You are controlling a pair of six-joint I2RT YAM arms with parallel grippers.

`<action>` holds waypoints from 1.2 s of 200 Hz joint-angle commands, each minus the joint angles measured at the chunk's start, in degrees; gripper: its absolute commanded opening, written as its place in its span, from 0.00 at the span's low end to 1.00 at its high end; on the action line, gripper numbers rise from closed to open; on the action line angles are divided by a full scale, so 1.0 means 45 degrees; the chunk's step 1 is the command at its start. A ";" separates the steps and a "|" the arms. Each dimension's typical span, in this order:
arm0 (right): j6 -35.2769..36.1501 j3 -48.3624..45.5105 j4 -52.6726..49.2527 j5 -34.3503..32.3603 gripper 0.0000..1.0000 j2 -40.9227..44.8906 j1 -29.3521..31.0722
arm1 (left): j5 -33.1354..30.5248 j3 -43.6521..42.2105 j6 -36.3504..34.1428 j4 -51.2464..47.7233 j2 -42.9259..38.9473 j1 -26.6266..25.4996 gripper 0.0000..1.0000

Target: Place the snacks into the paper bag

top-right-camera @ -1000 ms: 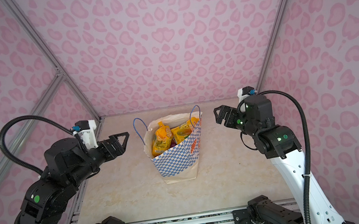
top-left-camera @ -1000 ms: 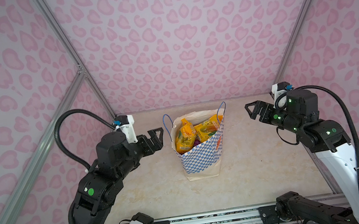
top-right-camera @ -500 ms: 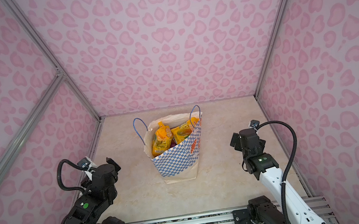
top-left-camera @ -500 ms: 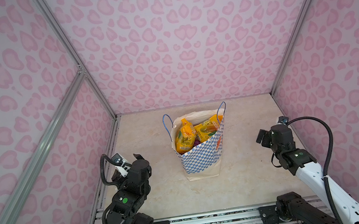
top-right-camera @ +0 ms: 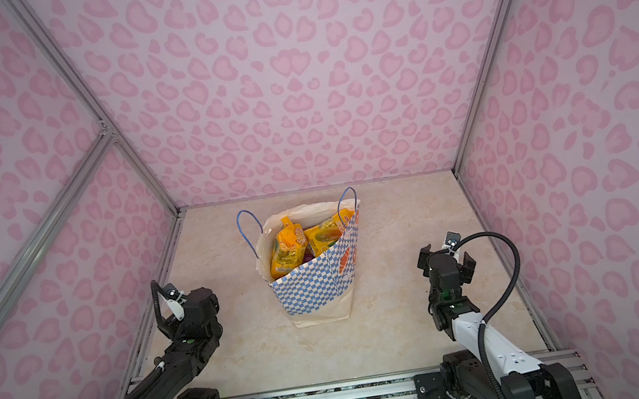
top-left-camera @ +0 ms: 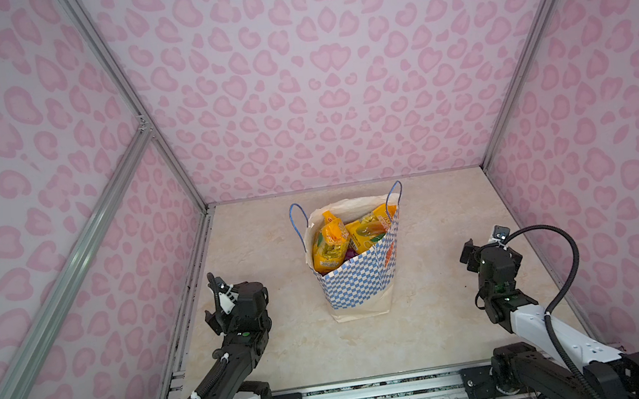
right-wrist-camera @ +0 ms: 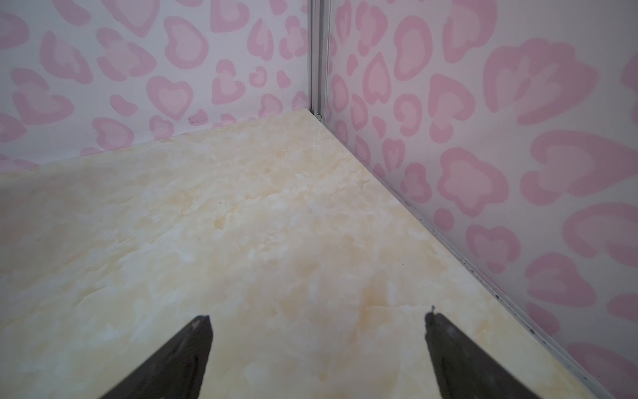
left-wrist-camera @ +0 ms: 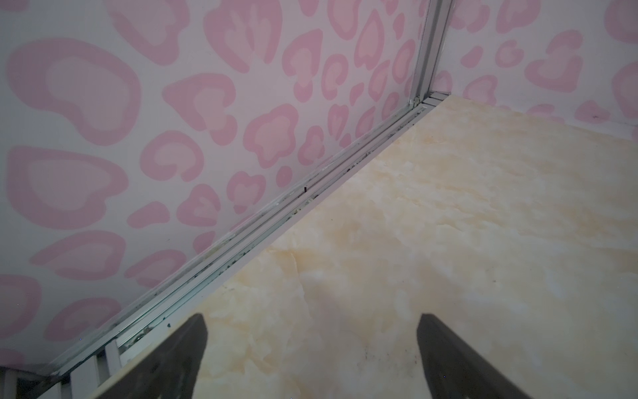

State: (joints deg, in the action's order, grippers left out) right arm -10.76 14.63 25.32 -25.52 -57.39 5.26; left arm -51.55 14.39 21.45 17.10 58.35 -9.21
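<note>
We see bag (top-left-camera: 356,288) upright mid-table, mouth up, snacks (top-left-camera: 331,241) inside; no packet on bare table (top-left-camera: 431,328). Left gripper (left-wrist-camera: 310,321), right gripper (right-wrist-camera: 317,317): jaws spread, empty. Bag between the 2, well apart, neither clearly nearer. We judge task done.

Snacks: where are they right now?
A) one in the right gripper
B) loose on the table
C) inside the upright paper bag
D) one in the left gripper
C: the snacks show inside the upright paper bag, while the left gripper and right gripper stand open and empty.
</note>
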 commanded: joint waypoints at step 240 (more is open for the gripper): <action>0.1992 0.0781 0.8093 0.2004 1.00 -0.7323 -0.0424 | 0.5771 0.0077 -0.4046 1.0067 0.5118 0.0868 0.97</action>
State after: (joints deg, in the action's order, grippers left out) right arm -1.37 18.11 60.97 -16.64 -90.19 3.42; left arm -33.34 15.86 2.87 55.31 80.86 -7.73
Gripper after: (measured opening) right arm 0.995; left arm 0.975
